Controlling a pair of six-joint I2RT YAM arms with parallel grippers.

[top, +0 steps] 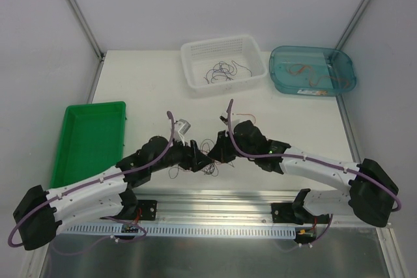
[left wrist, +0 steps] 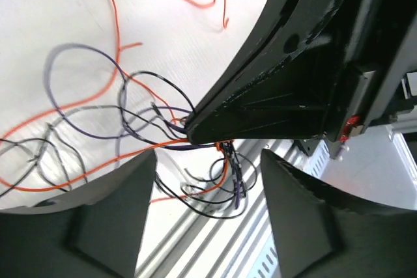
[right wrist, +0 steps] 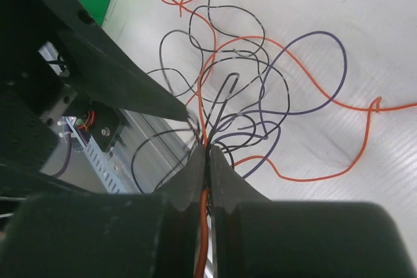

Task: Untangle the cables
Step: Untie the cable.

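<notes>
The cables were clamped in the right claw, likely to anchor them for pulling; the left claw was spread apart.

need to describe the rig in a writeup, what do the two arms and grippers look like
Both arms match: the left arm and right arm have white links between bulky black joint housings, with a purple hose running along each. The left gripper and right gripper have matte black, wedge-shaped fingers.
</notes>
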